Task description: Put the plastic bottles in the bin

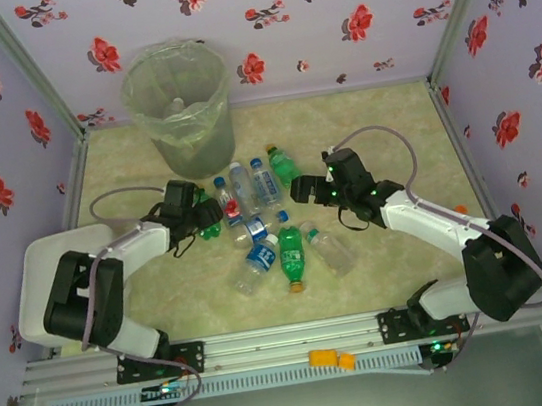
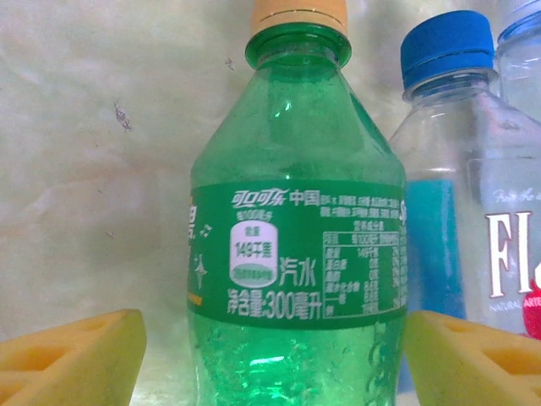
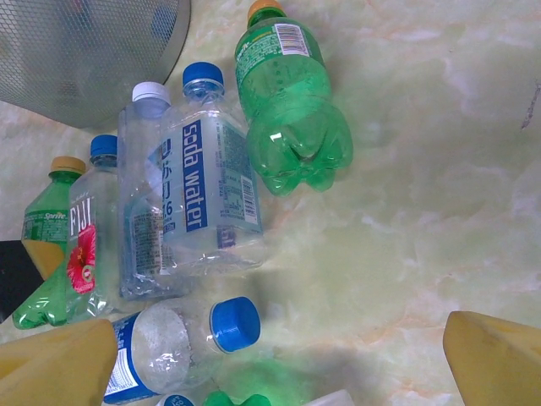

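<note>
The bin (image 1: 177, 105) stands at the back left, with a bottle lying inside it. Several plastic bottles lie in a cluster mid-table: a green one (image 1: 282, 164), clear blue-labelled ones (image 1: 265, 184), a red-labelled one (image 1: 229, 204) and another green one (image 1: 291, 256). My left gripper (image 1: 207, 217) is open, its yellow fingers (image 2: 76, 355) on either side of a green Sprite bottle (image 2: 296, 254), with a gap on the left side. My right gripper (image 1: 300, 191) hovers open over the cluster's right edge, a blue-capped clear bottle (image 3: 182, 338) near its left finger (image 3: 59, 368).
A soda water bottle (image 3: 207, 194), a white-capped clear bottle (image 3: 144, 203) and a green bottle (image 3: 287, 101) lie below the bin's wall (image 3: 93, 51). Flowered walls enclose the table. The far right of the tabletop (image 1: 403, 134) is mostly bare. A yellow piece (image 1: 330, 359) lies on the front rail.
</note>
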You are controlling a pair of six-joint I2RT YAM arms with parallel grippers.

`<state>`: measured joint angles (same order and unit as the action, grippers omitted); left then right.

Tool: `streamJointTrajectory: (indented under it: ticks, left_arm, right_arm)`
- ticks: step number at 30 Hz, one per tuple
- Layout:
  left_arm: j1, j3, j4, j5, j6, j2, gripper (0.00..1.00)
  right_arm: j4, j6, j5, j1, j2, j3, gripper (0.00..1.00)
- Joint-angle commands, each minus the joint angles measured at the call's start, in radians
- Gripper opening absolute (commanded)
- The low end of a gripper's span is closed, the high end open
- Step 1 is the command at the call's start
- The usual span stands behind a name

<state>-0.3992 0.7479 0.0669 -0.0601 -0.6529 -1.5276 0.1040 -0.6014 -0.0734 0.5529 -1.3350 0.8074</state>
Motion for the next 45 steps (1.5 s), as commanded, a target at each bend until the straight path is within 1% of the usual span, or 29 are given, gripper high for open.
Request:
streamJointTrajectory:
  ticks: [1, 7, 8, 10, 14, 18, 20, 23, 25, 30, 33, 34, 37, 41, 45]
  left_arm:
    - [-0.004, -0.019, -0.030, -0.029, -0.005, -0.037, 0.79]
    - [-0.001, 0.013, -0.019, -0.028, 0.004, -0.102, 0.78]
    - [-0.001, 0.016, -0.016, -0.028, 0.004, -0.105, 0.77]
    - [-0.001, 0.011, -0.021, -0.029, 0.004, -0.107, 0.71]
    - [0.000, -0.021, -0.049, -0.044, 0.000, -0.082, 0.64]
    - [0.009, -0.042, -0.046, -0.059, 0.008, -0.033, 0.52]
    - [0.017, -0.051, -0.035, -0.067, 0.010, 0.009, 0.47]
    - [0.038, -0.072, -0.028, -0.070, 0.007, 0.103, 0.42]
    - [0.060, -0.090, -0.024, -0.076, -0.001, 0.192, 0.39]
    - [0.121, -0.121, -0.008, -0.079, -0.005, 0.430, 0.32]
    - [0.149, -0.131, -0.029, -0.067, -0.005, 0.574, 0.27]
    - [0.155, -0.128, -0.033, -0.066, -0.004, 0.618, 0.25]
    - [0.161, -0.089, -0.033, -0.066, 0.009, 0.715, 0.23]
    - [0.163, 0.004, -0.033, -0.053, 0.035, 0.749, 0.21]
    - [0.164, 0.099, -0.078, 0.008, 0.062, 0.700, 0.18]
  right_arm:
    - [0.026, 0.007, 0.028, 0.005, 0.010, -0.001, 1.00]
    - [0.045, 0.010, 0.019, 0.005, -0.004, 0.026, 1.00]
    - [0.044, 0.010, 0.021, 0.005, -0.003, 0.026, 0.99]
    - [0.045, 0.010, 0.024, 0.005, -0.001, 0.026, 1.00]
    - [0.060, 0.010, 0.029, 0.005, 0.008, 0.027, 1.00]
    - [0.052, 0.006, 0.038, 0.005, 0.010, 0.020, 1.00]
    - [0.037, -0.001, 0.038, 0.005, 0.000, 0.018, 1.00]
    - [0.033, -0.006, 0.025, 0.005, -0.024, 0.027, 1.00]
    - [0.032, -0.007, 0.018, 0.005, -0.037, 0.029, 1.00]
    - [0.022, -0.003, 0.011, 0.005, -0.040, 0.019, 1.00]
    - [0.008, 0.001, 0.012, 0.005, -0.033, 0.005, 1.00]
    - [0.002, -0.001, 0.012, 0.005, -0.032, -0.001, 1.00]
    - [-0.009, 0.000, 0.011, 0.004, -0.029, -0.015, 1.00]
    - [-0.012, 0.002, 0.001, 0.004, -0.028, -0.021, 1.00]
    - [-0.009, 0.007, -0.006, 0.004, -0.022, -0.025, 1.00]
